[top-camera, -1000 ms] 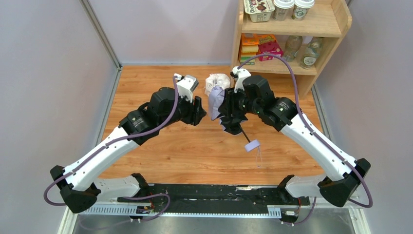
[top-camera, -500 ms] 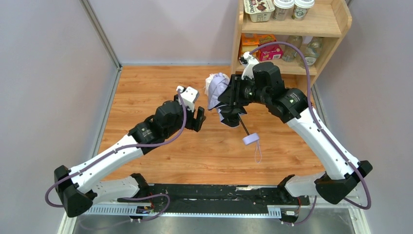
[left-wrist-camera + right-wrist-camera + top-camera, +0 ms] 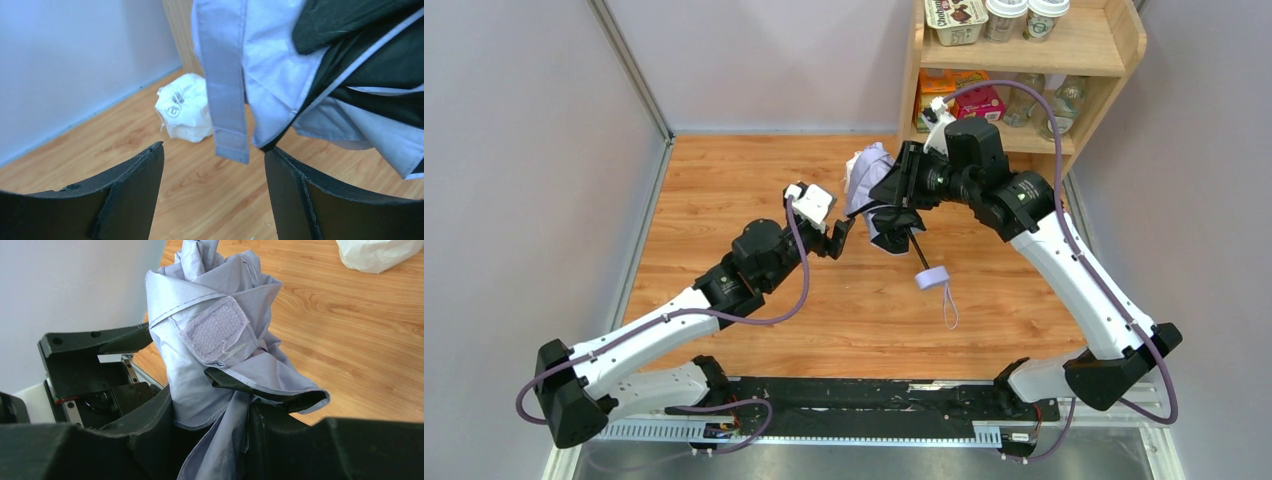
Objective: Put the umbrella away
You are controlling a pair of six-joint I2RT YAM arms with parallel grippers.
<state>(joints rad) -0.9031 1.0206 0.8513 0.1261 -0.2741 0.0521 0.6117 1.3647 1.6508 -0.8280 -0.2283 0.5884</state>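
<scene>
Lavender cloth is the whole problem: the umbrella (image 3: 865,178) hangs in the air over the far half of the bench (image 3: 724,170), toward its far right corner. At the left, the left arm's fingers (image 3: 142,182) are spread wide and empty, just short of the canopy, and the closing strap (image 3: 227,100) dangles between them. A white wrapped lump (image 3: 184,107) lies on the bench beyond, near the far edge. The right arm's fingers (image 3: 155,427) pinch a bunch of loose canopy with the black lining showing. Below them the thin shaft (image 3: 916,252) slants down to the small handle (image 3: 932,277); I cannot tell whether it touches the bench. I judge the umbrella light but floppy: the cloth will slide and bunch, and the ribs will bend easily. The shaft or handle gives the stiff, sure hold, and the strap suits wrapping. A wooden shelf (image 3: 1124,40) stands at the right.
</scene>
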